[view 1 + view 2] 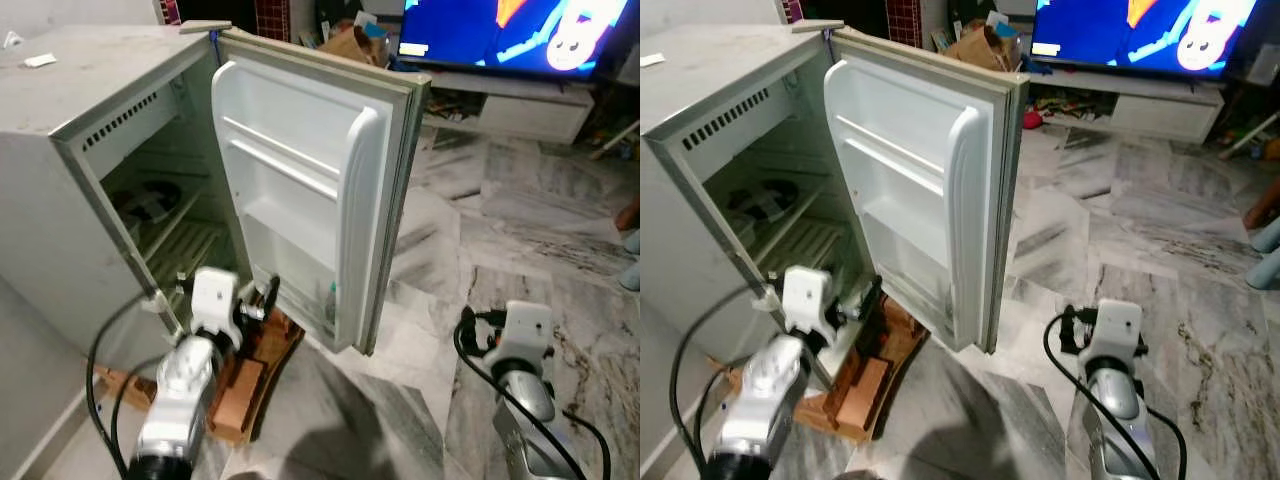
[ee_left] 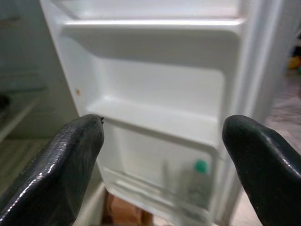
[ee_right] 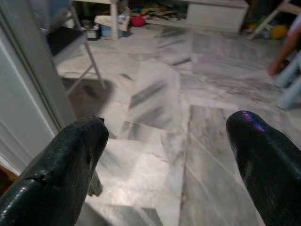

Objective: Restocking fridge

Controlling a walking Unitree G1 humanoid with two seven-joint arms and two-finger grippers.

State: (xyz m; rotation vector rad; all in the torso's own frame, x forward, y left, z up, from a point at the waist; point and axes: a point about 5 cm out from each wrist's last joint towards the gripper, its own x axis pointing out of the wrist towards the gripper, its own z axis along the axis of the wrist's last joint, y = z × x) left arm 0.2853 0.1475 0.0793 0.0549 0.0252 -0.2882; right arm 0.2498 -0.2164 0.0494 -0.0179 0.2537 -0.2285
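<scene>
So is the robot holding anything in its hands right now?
No, nothing is held. The left gripper is open, pointing at the fridge door shelves, where a bottle sits. The right gripper is open too, over the marble floor.

Bottle (image 2: 194, 186) in fridge door's (image 1: 300, 190) bottom rack: blurred, only green cap clear, label unreadable. Dark round thing (image 1: 150, 200) on inside shelf too dim to ID. TV (image 1: 510, 35) cut off by top edge. Person's leg (image 3: 289, 52) cut by frame edge, blurred. Left gripper (image 2: 162, 155) fingertips out of focus. Wooden base (image 1: 865, 385) partly hidden behind left arm
</scene>
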